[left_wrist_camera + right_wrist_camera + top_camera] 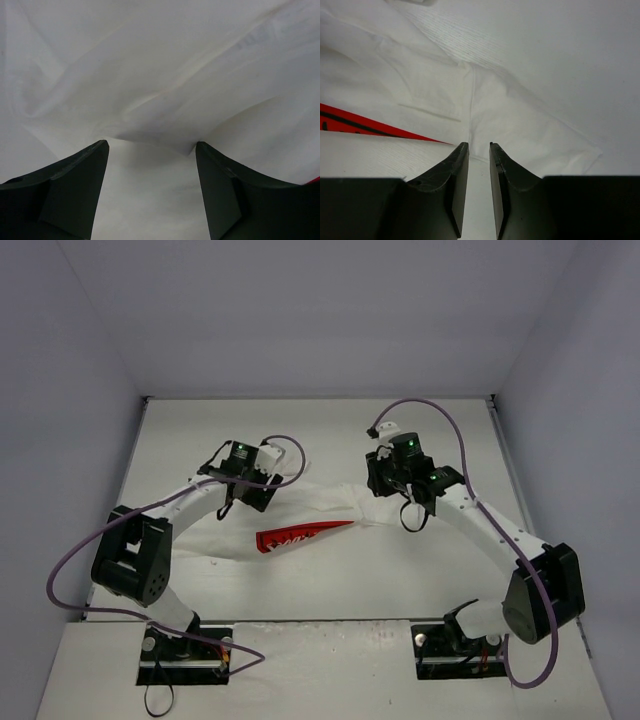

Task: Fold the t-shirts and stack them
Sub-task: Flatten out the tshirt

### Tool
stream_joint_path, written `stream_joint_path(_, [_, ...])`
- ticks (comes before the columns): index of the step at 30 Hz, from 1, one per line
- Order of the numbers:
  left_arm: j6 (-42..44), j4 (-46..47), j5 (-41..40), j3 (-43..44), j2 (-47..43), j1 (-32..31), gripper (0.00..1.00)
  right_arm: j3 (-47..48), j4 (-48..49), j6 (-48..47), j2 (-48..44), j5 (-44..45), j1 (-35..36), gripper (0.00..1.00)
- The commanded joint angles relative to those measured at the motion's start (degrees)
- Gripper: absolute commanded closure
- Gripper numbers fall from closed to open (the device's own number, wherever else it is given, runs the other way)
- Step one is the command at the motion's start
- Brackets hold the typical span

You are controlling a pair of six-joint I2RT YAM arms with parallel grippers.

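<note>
Pale bench [330,435] under me. One white t-shirt [325,508] on it, mid-bench, crumpled, stretched left-right. Red print [300,537] showing as thin wedge.

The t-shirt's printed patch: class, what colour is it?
The print on the t-shirt is red, seen best in the top external view.

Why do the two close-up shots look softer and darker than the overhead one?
Top external: even light, sharp t-shirt, faint shadows. Left wrist: left fingers dark and blurred, cloth low-contrast. Right wrist: fabric weave crisp, right fingers black against it.
</note>
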Motion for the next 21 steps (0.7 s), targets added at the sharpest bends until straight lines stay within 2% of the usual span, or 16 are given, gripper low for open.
stream_joint_path(1, [2.30,5.06,0.73,-1.44,-1.82,-0.21,0.34,-0.32,4.58,-4.83,0.89,-4.03,1.55,0.78])
stream_joint_path(8, [1.25,5.32,-0.69,-2.53,-0.95,-0.71,0.35,1.54,6.82,-8.74,6.44,-5.75,5.01,0.75])
stream_joint_path(11, [0.73,4.99,-1.95,-1.54,-0.07,-0.65,0.41,2.35,6.82,-10.51,8.28,-4.95,6.44,0.74])
stream_joint_path(13, [0.59,4.71,-2.69,-0.39,0.73,-0.65,0.42,2.68,7.33,-11.20,9.16,-4.96,6.86,0.74])
stream_joint_path(21, [0.06,5.21,-2.72,3.26,3.02,-0.56,0.37,4.66,10.60,-12.84,12.44,-5.29,7.84,0.72])
